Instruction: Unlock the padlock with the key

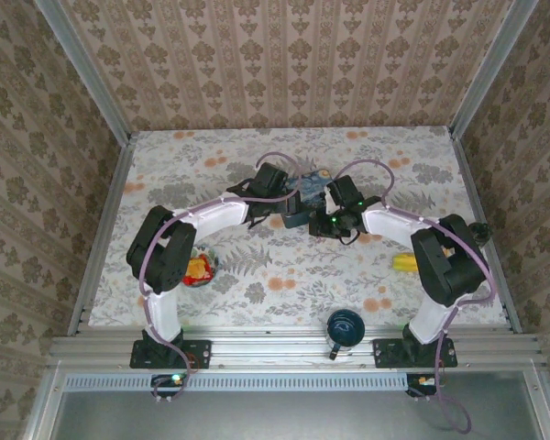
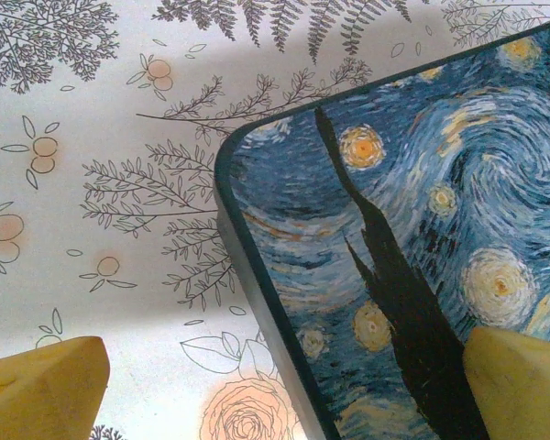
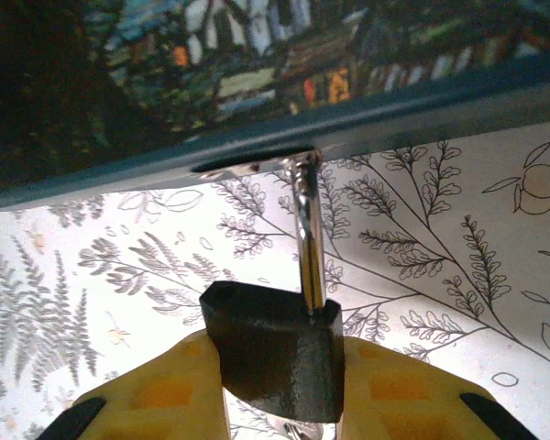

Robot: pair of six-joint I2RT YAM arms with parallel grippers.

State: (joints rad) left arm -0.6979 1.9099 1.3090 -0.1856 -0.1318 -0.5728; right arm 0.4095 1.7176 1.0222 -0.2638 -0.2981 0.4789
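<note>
Right gripper [image 3: 280,376]: its two yellow pads [image 3: 179,390] were clamped on the dark knob of the tin's crank handle, one on each side.
Knob: it sat a little way out from the side of the painted tin [image 3: 257,55], low between the pads, just above the flowered table [image 3: 458,275].
Crank [image 3: 309,238]: a thin bright bar ran from the knob and met the tin's edge at a dark slot.
Left gripper [image 2: 280,394]: spread wide, holding nothing; one pad [image 2: 41,390] hung over the table, the other over the tin's lid [image 2: 422,229], with the tin's corner between them.
From above: both grippers [image 1: 273,188] [image 1: 325,223] met at the tin [image 1: 304,188] mid-table.
Elsewhere: a dark mug [image 1: 346,328] stood at the near edge; a yellow object [image 1: 405,263] lay to the right.
</note>
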